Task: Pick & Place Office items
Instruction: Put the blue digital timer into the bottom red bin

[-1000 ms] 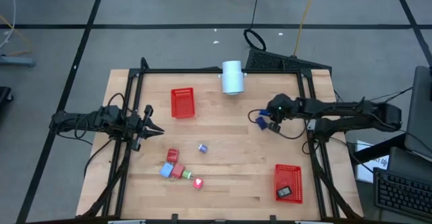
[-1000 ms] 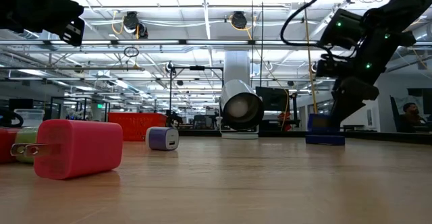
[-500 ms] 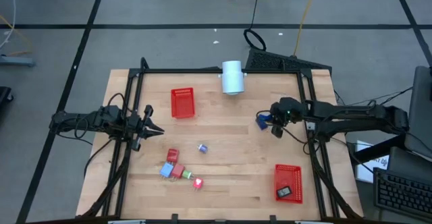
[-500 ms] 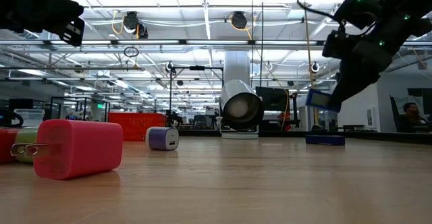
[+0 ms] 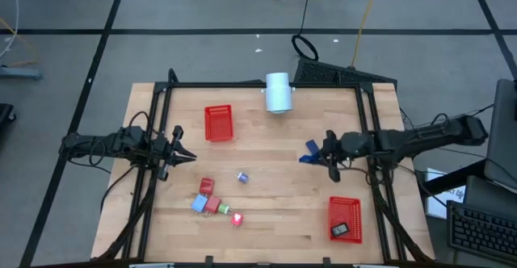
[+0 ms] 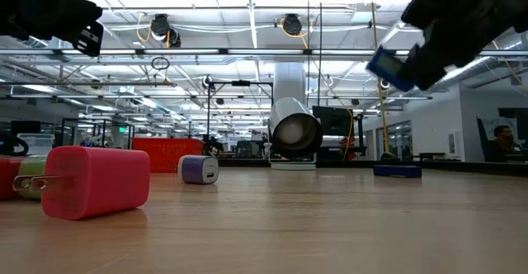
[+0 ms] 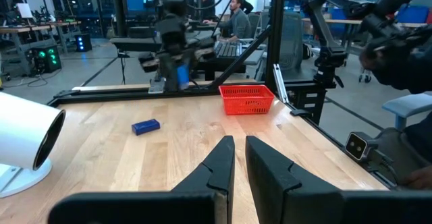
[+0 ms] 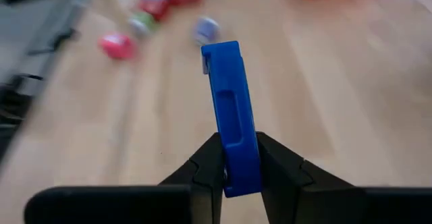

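Office items are lying mostly near the front of the worktop (image 5: 266,219): a red piece (image 6: 95,181) nearest the low camera, a bluish-white piece (image 6: 199,169) behind it, no writing readable on either. The right end effector (image 8: 233,173) is pinching a dark blue piece (image 8: 233,116) above the worktop's right side. The left end effector (image 7: 239,158) is hovering at the left edge, fingers pressed together. Farther back, a red basket (image 5: 218,123) and a white cylinder (image 5: 278,92) are sitting.
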`<state>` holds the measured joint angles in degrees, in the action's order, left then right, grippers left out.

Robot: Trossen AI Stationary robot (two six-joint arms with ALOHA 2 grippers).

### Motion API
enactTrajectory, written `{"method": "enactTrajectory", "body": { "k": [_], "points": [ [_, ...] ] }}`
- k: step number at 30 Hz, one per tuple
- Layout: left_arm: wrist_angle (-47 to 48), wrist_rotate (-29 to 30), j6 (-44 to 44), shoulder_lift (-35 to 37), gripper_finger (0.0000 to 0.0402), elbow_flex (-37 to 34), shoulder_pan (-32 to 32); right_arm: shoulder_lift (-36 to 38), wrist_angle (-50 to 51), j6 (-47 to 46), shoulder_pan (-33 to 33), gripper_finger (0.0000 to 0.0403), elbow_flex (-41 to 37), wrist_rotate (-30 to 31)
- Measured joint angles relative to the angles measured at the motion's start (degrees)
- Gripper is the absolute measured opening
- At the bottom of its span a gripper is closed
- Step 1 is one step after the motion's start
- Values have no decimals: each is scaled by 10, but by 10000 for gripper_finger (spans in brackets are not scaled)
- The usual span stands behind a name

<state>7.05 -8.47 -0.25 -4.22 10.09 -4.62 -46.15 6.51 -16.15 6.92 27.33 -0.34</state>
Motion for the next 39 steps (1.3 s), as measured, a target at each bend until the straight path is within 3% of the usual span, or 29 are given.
{"method": "enactTrajectory", "body": {
  "k": [7,11,17,23,28,33,39],
  "points": [
    [0,0,0,0,42,0,0,0,-55,-24,119,60,26,6],
    [0,0,0,0,42,0,0,-6,-54,-24,194,60,67,44],
    [0,0,0,0,42,0,0,-34,13,-36,285,60,142,98],
    [0,0,0,0,42,0,0,-74,166,-193,333,59,197,138],
    [0,0,0,0,42,0,0,-107,240,-347,362,59,199,108],
    [0,0,0,0,42,0,0,-140,259,-449,396,59,199,48],
    [0,0,0,0,42,0,0,-165,270,-515,425,59,200,49]
  ]
}}
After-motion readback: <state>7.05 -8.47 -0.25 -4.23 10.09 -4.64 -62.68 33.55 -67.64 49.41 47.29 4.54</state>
